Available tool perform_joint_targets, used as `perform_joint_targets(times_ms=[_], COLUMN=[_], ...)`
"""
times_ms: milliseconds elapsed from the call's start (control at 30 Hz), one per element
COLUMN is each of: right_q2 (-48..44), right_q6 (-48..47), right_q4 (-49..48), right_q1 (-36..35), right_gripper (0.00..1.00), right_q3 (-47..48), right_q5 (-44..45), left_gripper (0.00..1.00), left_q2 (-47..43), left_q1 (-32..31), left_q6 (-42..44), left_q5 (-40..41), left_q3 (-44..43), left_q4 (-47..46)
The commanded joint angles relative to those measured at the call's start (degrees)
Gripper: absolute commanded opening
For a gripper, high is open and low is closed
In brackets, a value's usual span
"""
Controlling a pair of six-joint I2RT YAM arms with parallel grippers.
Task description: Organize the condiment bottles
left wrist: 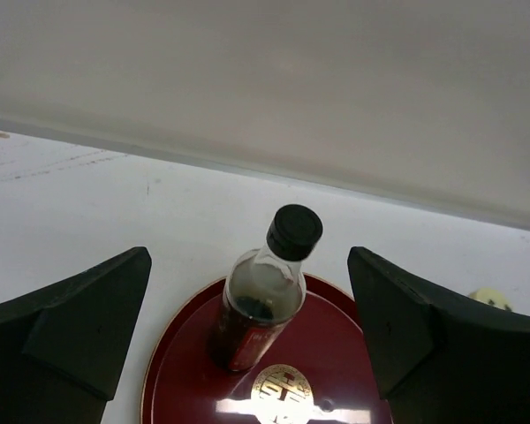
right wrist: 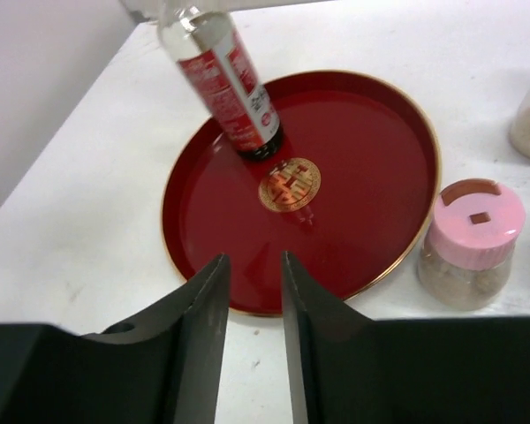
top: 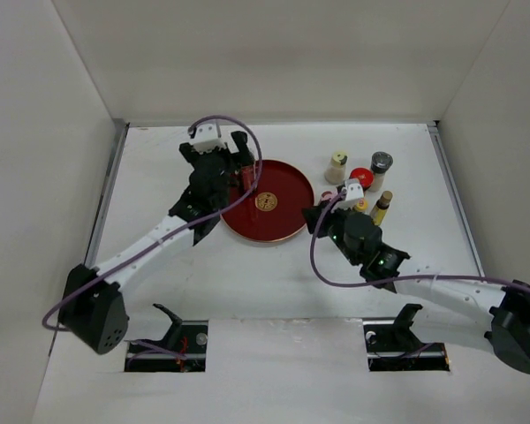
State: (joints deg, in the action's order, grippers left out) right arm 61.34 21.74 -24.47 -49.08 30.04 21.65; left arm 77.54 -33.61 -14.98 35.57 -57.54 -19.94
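Red tray (top: 291, 228) already carries the black-capped glass bottle (left wrist: 261, 305), upright at about 10 o'clock of its centre. The left gripper (left wrist: 249, 265) stands wide apart around it, not touching. Other condiment bottles (top: 362, 177) wait on the bench (top: 247, 283) at the tray's 3 o'clock. The right gripper (right wrist: 254, 261), nearly together and empty, likely must spread for the pink-capped jar (right wrist: 473, 243) next

A gold emblem (right wrist: 289, 184), seemingly a double-happiness character, marks the centre of the red tray (right wrist: 371, 159); at its 11 o'clock, the white print on the red label (right wrist: 247, 110) of the clear bottle (right wrist: 199, 35) is too blurred to read.
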Motion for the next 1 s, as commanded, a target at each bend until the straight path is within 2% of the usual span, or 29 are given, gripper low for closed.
perform_joint_targets(times_ms=[0,67,133,167,300,400,533,700,800,967], right_q2=[0.8,3.0,5.5,6.6,11.4,15.1,19.2,23.6,25.8,29.7], right_q6=[0.2,-0.1,-1.2,-1.3,-3.7,-4.5,-4.6,-3.5,-2.1,-0.5], right_q4=[7.4,11.9,16.4,18.5,24.5,30.6,35.5,39.8,40.7,41.0], right_q1=[1.9,2.9,4.1,4.5,5.7,7.9,11.1,13.1,13.2,12.9], right_gripper=[0.31,0.3,0.34,0.39,0.63,0.72,0.78,0.81,0.82,0.8], right_q3=[6.6,9.8,13.4,14.9,20.5,24.6,28.2,32.3,34.2,36.1], right_q5=[3.5,5.2,7.3,8.7,13.2,14.0,12.9,12.2,12.0,11.0], left_gripper=[0.95,0.91,0.86,0.82,0.54,0.41,0.42,0.58,0.7,0.72], left_q2=[-9.5,-14.4,-19.3,-21.4,-28.7,-32.2,-36.5,-36.8,-36.9,-36.3], left_q1=[-1.2,-1.5,-1.6,-1.5,-1.4,-1.9,-0.5,1.8,0.5,0.6], left_q6=[-2.2,-4.8,-8.2,-10.4,-18.1,-22.0,-22.8,-22.8,-23.0,-23.1], left_q5=[2.0,3.2,3.6,3.6,2.9,2.7,0.6,-2.0,-3.7,-4.1], left_q3=[6.6,12.3,18.7,21.7,32.6,39.0,45.4,49.0,49.7,50.2], left_q4=[-6.2,-6.8,-6.8,-6.7,-3.9,-1.9,-3.3,-9.0,-9.8,-10.6])
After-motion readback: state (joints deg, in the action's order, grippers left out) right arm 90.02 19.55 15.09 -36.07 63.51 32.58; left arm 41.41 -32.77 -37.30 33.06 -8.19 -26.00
